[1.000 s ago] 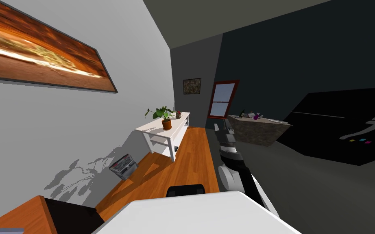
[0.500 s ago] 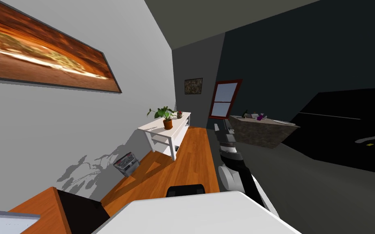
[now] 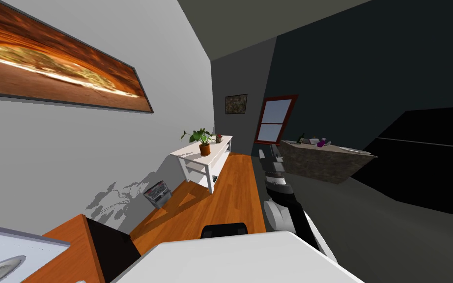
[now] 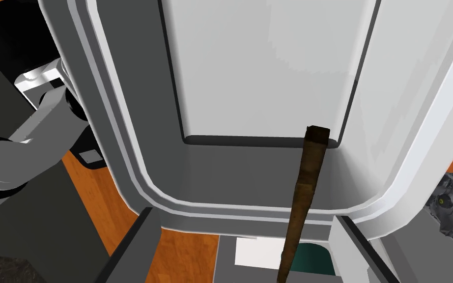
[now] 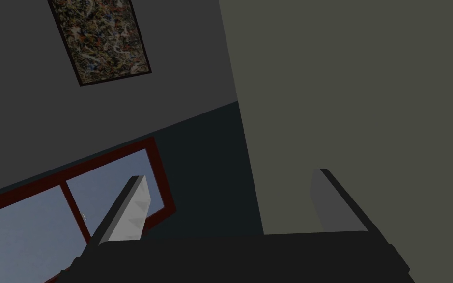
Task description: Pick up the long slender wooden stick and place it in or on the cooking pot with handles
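Stick point(image 4: 305, 191) points up & out from L pincer point(image 4: 244, 213), long way along it, leaning a bit. Can't tell L grip. R pincer point(image 5: 230, 174) open, empty.

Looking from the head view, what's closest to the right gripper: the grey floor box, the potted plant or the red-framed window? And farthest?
From the right gripper:
1. Grey box, on the floor, left.
2. Potted plant, on the white table beyond.
3. Red-framed window, on the far wall.
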{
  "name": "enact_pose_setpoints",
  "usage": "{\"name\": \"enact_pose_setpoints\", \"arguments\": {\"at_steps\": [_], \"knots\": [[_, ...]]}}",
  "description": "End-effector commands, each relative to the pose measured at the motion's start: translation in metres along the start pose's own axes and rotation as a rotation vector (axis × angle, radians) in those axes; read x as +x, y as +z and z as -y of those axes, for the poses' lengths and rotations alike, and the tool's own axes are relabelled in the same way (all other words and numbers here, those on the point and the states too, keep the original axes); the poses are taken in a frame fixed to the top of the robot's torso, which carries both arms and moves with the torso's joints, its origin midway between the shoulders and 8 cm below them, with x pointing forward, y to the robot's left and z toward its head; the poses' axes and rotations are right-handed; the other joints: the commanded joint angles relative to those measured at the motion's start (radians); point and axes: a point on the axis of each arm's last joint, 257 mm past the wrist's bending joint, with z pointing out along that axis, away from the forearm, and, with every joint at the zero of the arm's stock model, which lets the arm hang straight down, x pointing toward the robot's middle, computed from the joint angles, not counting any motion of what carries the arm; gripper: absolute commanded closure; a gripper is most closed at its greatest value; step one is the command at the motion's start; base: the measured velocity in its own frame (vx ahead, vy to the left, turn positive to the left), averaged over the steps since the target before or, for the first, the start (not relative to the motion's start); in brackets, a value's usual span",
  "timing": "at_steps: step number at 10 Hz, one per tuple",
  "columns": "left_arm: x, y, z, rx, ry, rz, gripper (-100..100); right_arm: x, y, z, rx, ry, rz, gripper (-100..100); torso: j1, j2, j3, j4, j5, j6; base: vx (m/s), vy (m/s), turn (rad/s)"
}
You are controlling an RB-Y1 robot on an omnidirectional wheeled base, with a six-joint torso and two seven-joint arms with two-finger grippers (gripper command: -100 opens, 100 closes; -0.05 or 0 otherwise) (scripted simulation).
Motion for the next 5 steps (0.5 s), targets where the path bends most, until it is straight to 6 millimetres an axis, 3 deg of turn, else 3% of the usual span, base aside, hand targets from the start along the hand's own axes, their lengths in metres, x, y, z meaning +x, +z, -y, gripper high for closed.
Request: {"name": "enact_pose_setpoints", "arguments": {"at_steps": [1, 2, 5], "knots": [[0.003, 0.003, 0.008, 0.031, 0.01, -0.023, -100, 0.0, 0.0, 0.0, 0.0, 0.0, 0.0, 0, 0.0, 0.0, 0.0, 0.0, 0.0, 0.0, -0.008, -0.011, -0.007], [-0.02, -0.006, -0.014, -0.001, 0.019, 0.009, -100, 0.0, 0.0, 0.0, 0.0, 0.0, 0.0, 0, 0.0, 0.0, 0.0, 0.0, 0.0, 0.0, -0.014, -0.013, 0.126], [-0.012, 0.002, -0.002, 0.038, 0.03, -0.025, -100, 0.0, 0.0, 0.0, 0.0, 0.0, 0.0, 0, 0.0, 0.0, 0.0, 0.0, 0.0, 0.0, -0.009, -0.011, 0.017]]}}
